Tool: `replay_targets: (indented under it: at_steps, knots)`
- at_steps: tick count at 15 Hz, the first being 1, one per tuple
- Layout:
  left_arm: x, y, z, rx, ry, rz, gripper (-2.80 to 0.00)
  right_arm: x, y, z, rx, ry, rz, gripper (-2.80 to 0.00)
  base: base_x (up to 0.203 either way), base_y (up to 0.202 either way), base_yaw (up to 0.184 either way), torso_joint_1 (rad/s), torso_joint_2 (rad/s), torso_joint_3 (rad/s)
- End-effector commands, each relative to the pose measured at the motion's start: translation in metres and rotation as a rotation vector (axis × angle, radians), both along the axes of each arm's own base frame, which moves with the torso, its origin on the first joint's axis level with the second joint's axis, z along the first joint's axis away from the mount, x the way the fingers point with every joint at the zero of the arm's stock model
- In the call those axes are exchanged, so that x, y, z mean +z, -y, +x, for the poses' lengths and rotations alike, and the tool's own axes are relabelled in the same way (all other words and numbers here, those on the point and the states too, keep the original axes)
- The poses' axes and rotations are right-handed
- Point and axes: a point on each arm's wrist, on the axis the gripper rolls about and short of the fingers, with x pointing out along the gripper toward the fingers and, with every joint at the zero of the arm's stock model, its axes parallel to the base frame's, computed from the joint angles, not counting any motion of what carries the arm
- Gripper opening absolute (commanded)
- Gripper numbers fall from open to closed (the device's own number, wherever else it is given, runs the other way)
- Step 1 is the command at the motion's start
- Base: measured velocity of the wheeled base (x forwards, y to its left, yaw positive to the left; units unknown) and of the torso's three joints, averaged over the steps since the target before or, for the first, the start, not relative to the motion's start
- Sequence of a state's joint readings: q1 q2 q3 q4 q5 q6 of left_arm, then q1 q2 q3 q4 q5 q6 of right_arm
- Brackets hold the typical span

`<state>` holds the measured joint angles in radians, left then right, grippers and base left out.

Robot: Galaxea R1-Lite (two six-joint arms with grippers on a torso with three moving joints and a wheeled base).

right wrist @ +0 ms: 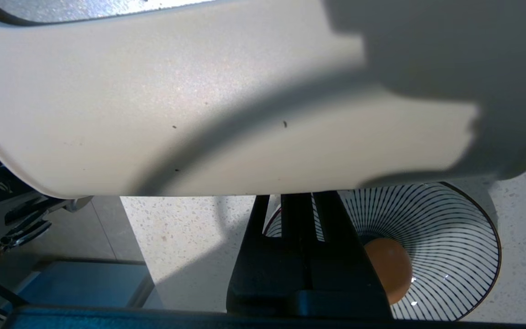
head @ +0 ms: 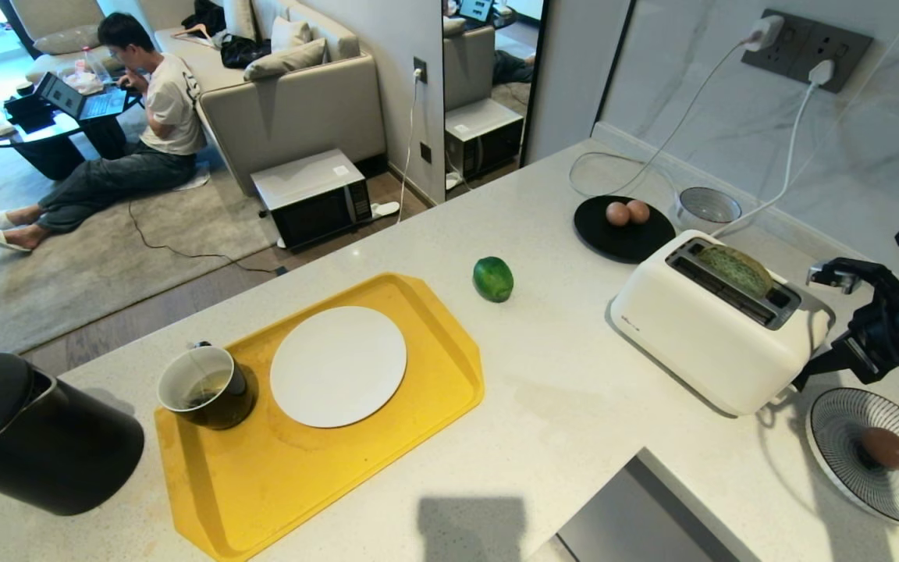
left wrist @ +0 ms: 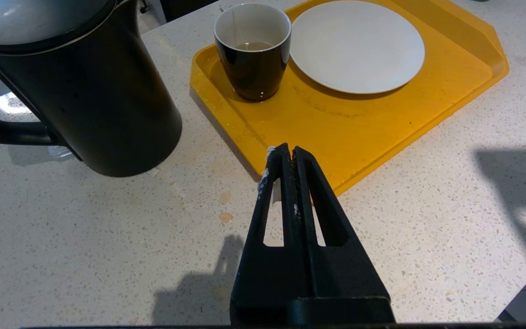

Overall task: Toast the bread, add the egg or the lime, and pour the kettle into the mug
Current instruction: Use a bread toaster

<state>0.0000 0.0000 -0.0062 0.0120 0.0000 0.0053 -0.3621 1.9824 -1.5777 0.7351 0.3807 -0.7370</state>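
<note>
The right tool [right wrist: 297, 201] is seen with its fingers pressed together and nothing between them, its tips hidden against the end face of the white toaster [head: 711, 328], well above the surface [head: 574, 406]. In the head view the right arm reaches in from the right edge to that end of the toaster. The bread [head: 734, 269] stands in the toaster's slot, up and beyond the right tool, with its green top edge showing above the slot. Directly beneath and behind the right tool a striped bowl [right wrist: 454, 228] rests on the surface, and the egg [right wrist: 388, 267] lies inside it. Farther off, past the toaster, a black plate [head: 625, 230] with two brown eggs [head: 627, 212] is found, with a small grey bowl [head: 707, 207] beside it. The lime [head: 493, 279] lies alone on the surface, well apart from the right tool, between the toaster and the yellow tray [head: 278, 484].

The left tool [left wrist: 286, 157] is held above the surface with its fingers closed together and empty, its tips just at the near corner of the yellow tray. The mug [left wrist: 252, 48] stands on the tray ahead of the left tool, with some liquid and a tea-bag string inside. A white plate [left wrist: 356, 45] lies beside the mug on the tray. The kettle [left wrist: 80, 87] stands off the tray, ahead and to one side of the left tool, lid on.

A person [head: 137, 117] is seated on the floor in the room beyond, at a laptop.
</note>
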Motion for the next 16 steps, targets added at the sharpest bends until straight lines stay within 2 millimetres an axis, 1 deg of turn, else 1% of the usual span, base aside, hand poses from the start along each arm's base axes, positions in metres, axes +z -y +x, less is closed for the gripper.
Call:
replay_targets:
  at_steps: [1,5,8,16]
  knots:
    - [0.000,0.000,0.000,0.000,-0.002,0.001,-2.80,0.001,-0.001,-0.002,0.005,-0.001,0.001,-2.80,0.000,0.000,0.000,0.000,0.00,0.000]
    - [0.000,0.000,0.000,0.000,-0.002,0.001,-2.80,0.005,-0.001,-0.002,0.005,0.012,-0.002,-2.80,0.000,0.000,0.000,0.000,0.00,0.000]
    - [0.000,0.000,0.000,0.000,-0.002,0.001,-2.80,0.015,-0.002,-0.009,0.001,0.037,-0.011,-2.80,0.000,0.000,0.000,0.000,0.00,0.000]
    - [0.000,0.000,0.000,0.000,-0.002,0.001,-2.80,0.067,-0.006,-0.045,-0.042,0.181,-0.059,-2.80,0.000,0.000,0.000,0.000,0.00,0.000]
